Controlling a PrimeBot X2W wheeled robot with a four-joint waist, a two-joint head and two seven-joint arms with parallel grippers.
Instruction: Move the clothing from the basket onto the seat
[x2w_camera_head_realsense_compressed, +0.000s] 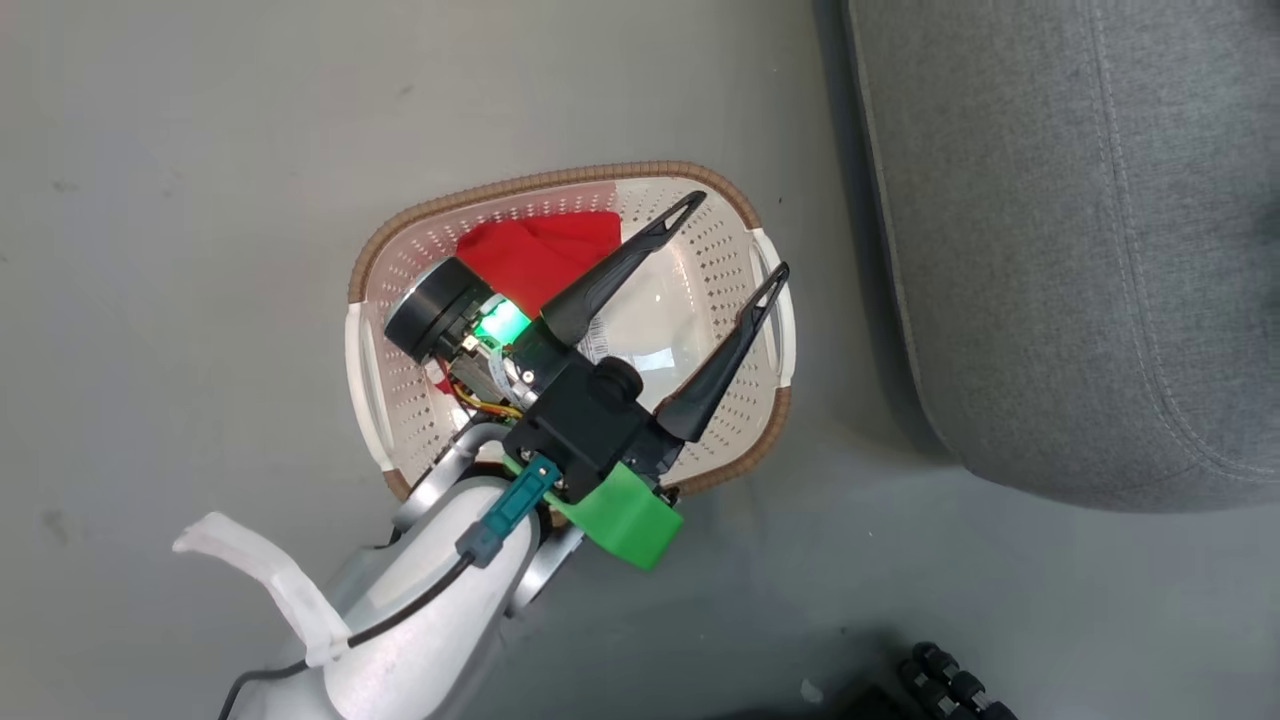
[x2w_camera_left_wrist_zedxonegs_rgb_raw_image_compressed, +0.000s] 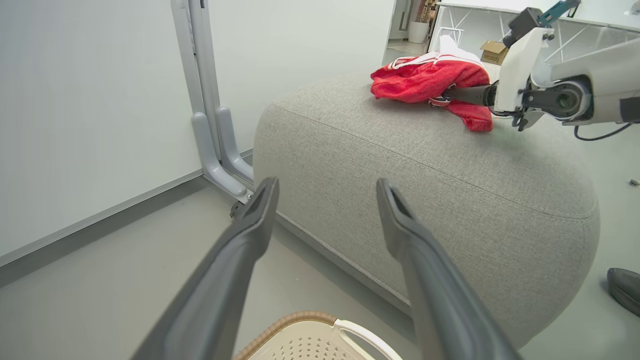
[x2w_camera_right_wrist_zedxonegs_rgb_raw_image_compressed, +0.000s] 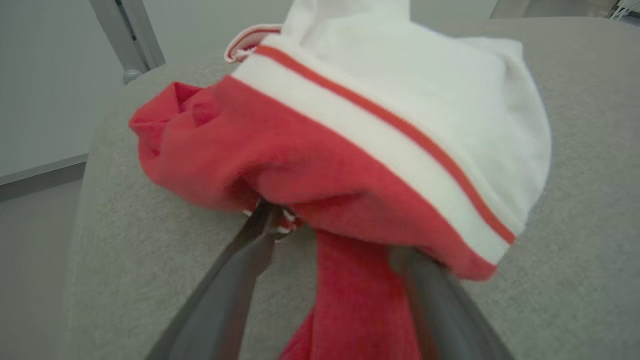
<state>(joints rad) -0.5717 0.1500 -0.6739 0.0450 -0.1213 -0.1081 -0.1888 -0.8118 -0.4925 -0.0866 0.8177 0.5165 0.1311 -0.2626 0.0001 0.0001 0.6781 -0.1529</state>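
Observation:
The cream basket (x2w_camera_head_realsense_compressed: 765, 455) stands on the grey floor, and a red garment (x2w_camera_head_realsense_compressed: 540, 250) lies in its far left part. My left gripper (x2w_camera_head_realsense_compressed: 735, 240) hovers above the basket, open and holding nothing; its fingers (x2w_camera_left_wrist_zedxonegs_rgb_raw_image_compressed: 250, 235) point toward the seat (x2w_camera_left_wrist_zedxonegs_rgb_raw_image_compressed: 425, 165). The basket's brown rim (x2w_camera_left_wrist_zedxonegs_rgb_raw_image_compressed: 305, 316) shows below them. The grey seat (x2w_camera_head_realsense_compressed: 1050, 250) lies to the right of the basket. On its top rests a red and white garment (x2w_camera_left_wrist_zedxonegs_rgb_raw_image_compressed: 425, 77) with striped trim (x2w_camera_right_wrist_zedxonegs_rgb_raw_image_compressed: 390, 125). My right gripper (x2w_camera_right_wrist_zedxonegs_rgb_raw_image_compressed: 332, 232) is at it, fingers spread and their tips under the fabric.
A white wall and a grey metal post (x2w_camera_left_wrist_zedxonegs_rgb_raw_image_compressed: 210, 125) stand behind the seat. A cardboard box (x2w_camera_left_wrist_zedxonegs_rgb_raw_image_compressed: 492, 50) sits far back. A dark shoe-like object (x2w_camera_left_wrist_zedxonegs_rgb_raw_image_compressed: 625, 290) is on the floor by the seat, and a black ribbed object (x2w_camera_head_realsense_compressed: 950, 680) lies at the lower right.

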